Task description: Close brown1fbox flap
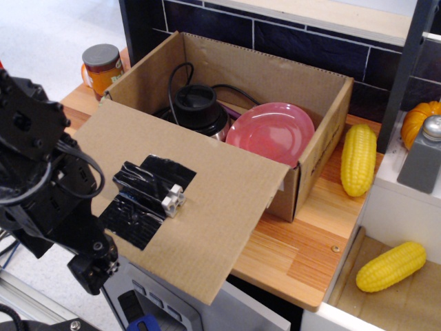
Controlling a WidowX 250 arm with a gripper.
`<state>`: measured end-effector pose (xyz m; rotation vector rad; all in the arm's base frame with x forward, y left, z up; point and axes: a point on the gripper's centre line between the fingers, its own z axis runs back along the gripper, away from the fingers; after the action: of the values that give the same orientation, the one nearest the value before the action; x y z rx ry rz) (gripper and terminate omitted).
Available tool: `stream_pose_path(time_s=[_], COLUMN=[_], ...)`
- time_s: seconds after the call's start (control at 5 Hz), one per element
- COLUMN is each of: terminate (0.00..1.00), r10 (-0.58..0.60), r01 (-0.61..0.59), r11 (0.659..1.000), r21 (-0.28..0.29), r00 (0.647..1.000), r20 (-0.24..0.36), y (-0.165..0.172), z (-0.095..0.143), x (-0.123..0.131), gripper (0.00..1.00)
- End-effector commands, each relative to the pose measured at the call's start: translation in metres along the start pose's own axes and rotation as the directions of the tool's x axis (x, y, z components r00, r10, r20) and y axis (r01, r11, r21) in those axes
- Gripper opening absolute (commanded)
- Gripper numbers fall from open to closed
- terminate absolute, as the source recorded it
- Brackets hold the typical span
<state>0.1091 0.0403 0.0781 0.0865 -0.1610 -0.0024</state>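
Note:
The brown1fbox [265, 72] stands open on the wooden counter [310, 241]. Its wide front flap [220, 200] hangs outward toward the camera, past the counter edge, sloping down. The flap's upper face carries a black tape patch [141, 207] with a small white block [174, 200]. My black arm is at the left. Its gripper [93, 265] sits low, by the flap's lower left edge. The fingers are dark and end-on, so I cannot tell whether they are open or whether they touch the flap.
Inside the box are a pink plate [272, 131] and a black round appliance [198, 107] with a cable. A corn cob [359, 158] lies right of the box and another [391, 265] lies lower right. An orange jar [102, 67] stands behind the box at left, and a pumpkin [420, 117] and grey shaker [424, 155] at right.

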Motion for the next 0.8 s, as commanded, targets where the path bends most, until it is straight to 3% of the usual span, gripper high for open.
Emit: stream_pose_path(time_s=[0.0,0.6], terminate=[0.0,0.0], r10=[0.0,0.047], r01=[0.0,-0.046], r11=[1.0,0.998], r21=[0.0,-0.048], r00=[1.0,0.999], r20=[0.0,0.024], y=[0.0,0.01], z=[0.0,-0.019], x=[0.0,0.001], gripper=[1.0,1.0])
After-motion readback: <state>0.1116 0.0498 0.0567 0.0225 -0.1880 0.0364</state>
